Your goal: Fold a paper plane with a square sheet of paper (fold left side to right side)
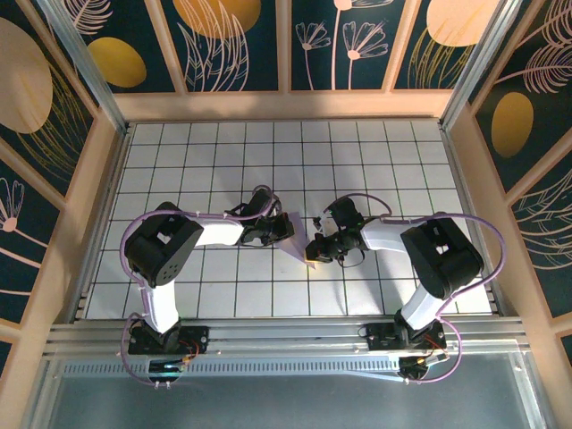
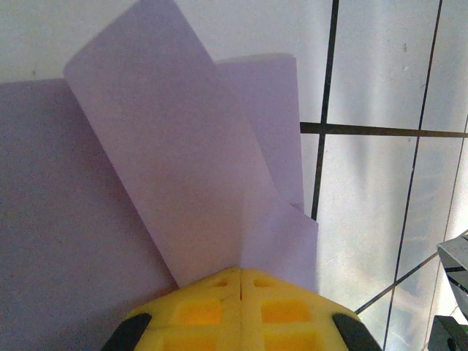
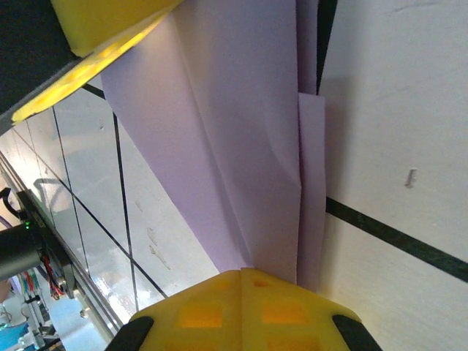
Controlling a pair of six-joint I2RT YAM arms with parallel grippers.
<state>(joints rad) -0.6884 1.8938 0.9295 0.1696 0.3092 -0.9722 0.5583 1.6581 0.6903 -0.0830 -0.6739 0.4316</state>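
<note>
**Operator:** Where is the paper, and what can't I see of it?

**Spotter:** From above, your paper point(image 1: 295, 234) sits near the middle of the tiled table point(image 1: 357, 161), between your two grippers and resting on the tiles. From there you get just a small lavender wedge; the wrists cover the rest. The left wrist camera shows the paper point(image 2: 183, 161) running off the left edge, so you can't judge its full outline. In the right wrist view the paper point(image 3: 234, 131) is cut off at the top.

**Operator:** And the grippers?

**Spotter:** Your left gripper point(image 2: 241, 281) has its yellow tips pressed together on the paper's near end. Your right gripper point(image 3: 243, 281) pinches the paper the same way. The pinched edges are hidden under the tips. In the overhead view your left gripper point(image 1: 273, 231) and right gripper point(image 1: 319, 248) are both visible at the paper, but too small to read.

**Operator:** Counts?

**Spotter:** One paper, two arms, two grippers. You have several overlapping flaps, but I can't count the layers. A yellow pad point(image 3: 102, 36) sits cropped in the upper left corner of the right wrist view.
</note>
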